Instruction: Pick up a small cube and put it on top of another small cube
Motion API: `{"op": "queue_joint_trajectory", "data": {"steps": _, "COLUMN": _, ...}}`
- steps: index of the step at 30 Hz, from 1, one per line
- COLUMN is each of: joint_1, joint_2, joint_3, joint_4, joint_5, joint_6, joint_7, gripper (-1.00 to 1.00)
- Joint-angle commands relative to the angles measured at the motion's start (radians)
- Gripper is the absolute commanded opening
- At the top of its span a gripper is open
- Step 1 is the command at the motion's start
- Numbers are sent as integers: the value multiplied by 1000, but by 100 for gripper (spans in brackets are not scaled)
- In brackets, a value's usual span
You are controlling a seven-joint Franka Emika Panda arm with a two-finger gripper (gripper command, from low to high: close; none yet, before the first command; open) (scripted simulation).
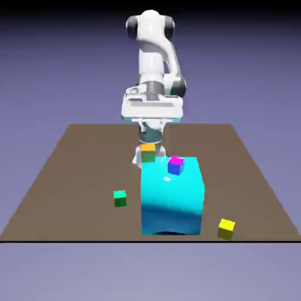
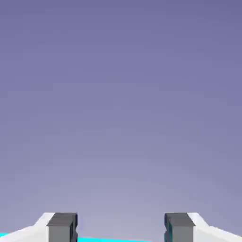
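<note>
Gripper fingers are standing wide apart in the hand view, with nothing between them but blue-violet backdrop and a thin sliver of cyan along the bottom edge; so the gripper is holding nothing. In the exterior view the gripper is hanging high above and behind the big glossy cyan block, clear of the small cube with an orange top and green sides, which is sitting on that block's top, at its back left edge; the fingers are not touching it. On the cyan block's top is resting a small cube with a magenta top and blue sides. The tiny all-green cube is lying on the brown table, well apart from the gripper, nearer the camera and toward the exterior view's left, clear of the cyan block's left face; reaching it looks to call for travelling that way before descending. Being a cube, it is offering no long axis; its faces are sitting roughly square to the table edges. A small yellow cube is sitting near the front edge, toward the exterior view's right.
</note>
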Motion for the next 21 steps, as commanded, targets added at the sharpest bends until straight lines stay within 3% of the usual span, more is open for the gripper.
{"op": "queue_joint_trajectory", "data": {"steps": 1, "joint_1": 11, "joint_2": -10, "joint_3": -29, "joint_4": -1, "joint_5": -29, "joint_6": -11, "joint_7": -44, "gripper": 0}}
{"op": "queue_joint_trajectory", "data": {"steps": 21, "joint_1": 229, "joint_2": -212, "joint_3": -608, "joint_4": -21, "joint_5": -611, "joint_6": -227, "joint_7": -913, "gripper": 0}}
